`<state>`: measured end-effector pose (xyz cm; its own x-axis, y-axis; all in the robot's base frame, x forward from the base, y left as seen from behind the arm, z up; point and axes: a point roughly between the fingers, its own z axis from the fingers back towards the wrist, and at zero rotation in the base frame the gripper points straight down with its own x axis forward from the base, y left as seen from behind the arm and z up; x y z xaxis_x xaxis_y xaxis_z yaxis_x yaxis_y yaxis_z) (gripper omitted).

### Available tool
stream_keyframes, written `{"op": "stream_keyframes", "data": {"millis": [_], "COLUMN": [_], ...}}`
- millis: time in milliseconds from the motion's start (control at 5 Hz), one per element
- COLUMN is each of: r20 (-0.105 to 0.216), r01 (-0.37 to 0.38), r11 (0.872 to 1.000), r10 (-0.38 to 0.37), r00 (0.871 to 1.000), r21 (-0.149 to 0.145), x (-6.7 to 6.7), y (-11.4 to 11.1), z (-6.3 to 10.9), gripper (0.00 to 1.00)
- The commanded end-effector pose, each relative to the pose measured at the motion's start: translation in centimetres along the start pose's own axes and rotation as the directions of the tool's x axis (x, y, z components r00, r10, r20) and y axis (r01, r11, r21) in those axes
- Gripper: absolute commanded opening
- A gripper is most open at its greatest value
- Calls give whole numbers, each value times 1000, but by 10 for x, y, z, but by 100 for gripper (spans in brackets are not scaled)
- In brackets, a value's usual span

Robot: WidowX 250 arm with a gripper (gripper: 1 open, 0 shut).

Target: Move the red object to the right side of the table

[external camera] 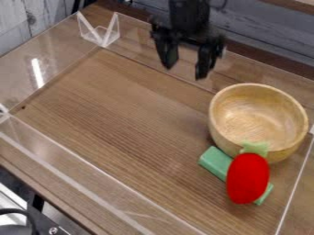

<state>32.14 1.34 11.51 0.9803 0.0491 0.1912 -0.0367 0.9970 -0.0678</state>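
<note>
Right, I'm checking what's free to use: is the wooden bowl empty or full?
Empty: the bowl's bare inside shows from rim to bottom, nothing in it.

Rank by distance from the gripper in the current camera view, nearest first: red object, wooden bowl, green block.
1. Wooden bowl: nearest the gripper, right half of the view.
2. Green block: just below the bowl, partly under the red object.
3. Red object: farthest, bottom right, overlapping the block.

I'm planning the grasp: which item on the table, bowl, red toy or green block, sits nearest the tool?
The wooden bowl; the other two lie beyond it.
</note>
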Motion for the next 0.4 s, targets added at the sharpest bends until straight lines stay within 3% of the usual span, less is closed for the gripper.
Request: {"op": "stream_keyframes", "data": {"millis": [0,200], "r20": [82,95], "r01": [-57,-102], "r11": [998,993], "r10": [53,95], "r00": [995,991], "r21": [42,63], "x": [26,26], "y": [15,16], "z": [4,-5], "gripper": [100,100]}}
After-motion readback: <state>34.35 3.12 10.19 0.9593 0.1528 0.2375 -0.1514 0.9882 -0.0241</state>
